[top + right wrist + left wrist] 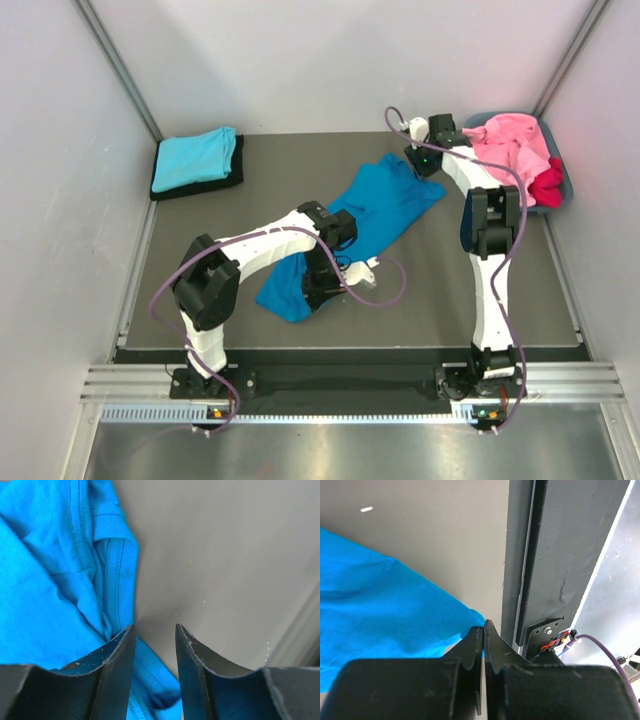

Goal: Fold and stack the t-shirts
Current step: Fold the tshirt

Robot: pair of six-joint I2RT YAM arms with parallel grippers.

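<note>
Pinching only the blue t-shirt [375, 610] corner, the left gripper [483, 623] may slip off; right gripper [154, 626] hovers half-open, empty.

Grey table [250, 180], blue t-shirt [385, 205] mid-table, black cloth [200, 187] far left, tub [563, 190] far right.

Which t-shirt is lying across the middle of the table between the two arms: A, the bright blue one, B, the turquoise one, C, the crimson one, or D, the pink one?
A: the bright blue t-shirt lies in the middle; the turquoise t-shirt sits folded at the far left corner.
</note>
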